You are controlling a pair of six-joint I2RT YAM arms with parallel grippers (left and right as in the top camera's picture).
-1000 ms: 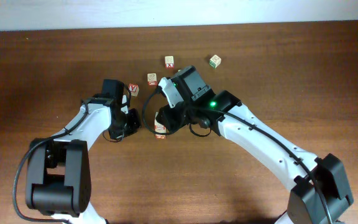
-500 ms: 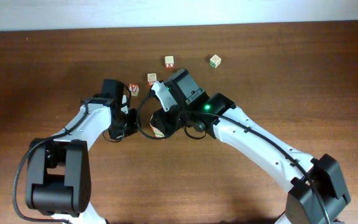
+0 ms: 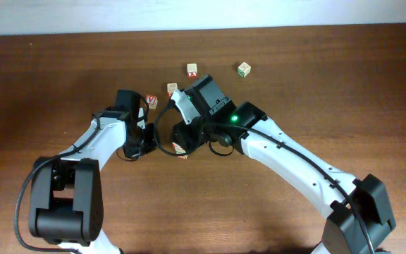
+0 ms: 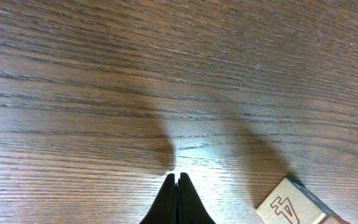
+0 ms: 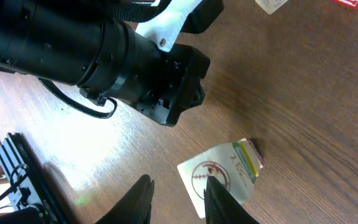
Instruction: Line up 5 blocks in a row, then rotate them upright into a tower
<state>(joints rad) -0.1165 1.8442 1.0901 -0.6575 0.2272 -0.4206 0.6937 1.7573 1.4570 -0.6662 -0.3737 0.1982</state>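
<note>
A pale wooden block (image 5: 224, 178) with a red baseball print and a green-and-yellow side lies on the table under my right gripper (image 5: 179, 198). That gripper is open; its right finger (image 5: 219, 198) overlaps the block's face and nothing sits between the fingers. From overhead the same block (image 3: 182, 150) peeks out below the right gripper (image 3: 177, 139). My left gripper (image 4: 178, 190) is shut on nothing, tips close to the wood, with a block showing a red "4" (image 4: 293, 208) to its right. Other blocks lie farther back: one with green print (image 3: 244, 68) and a pale one (image 3: 172, 89).
A red-faced cube (image 3: 151, 101) sits beside the left arm, and a pale cube with red print (image 3: 192, 69) lies near the far edge. The left arm's black body (image 5: 104, 50) lies close to the right gripper. The two grippers are close together at the table's middle.
My right gripper has shifted a little left over the baseball block and its jaws have widened slightly. The left arm has not moved.
</note>
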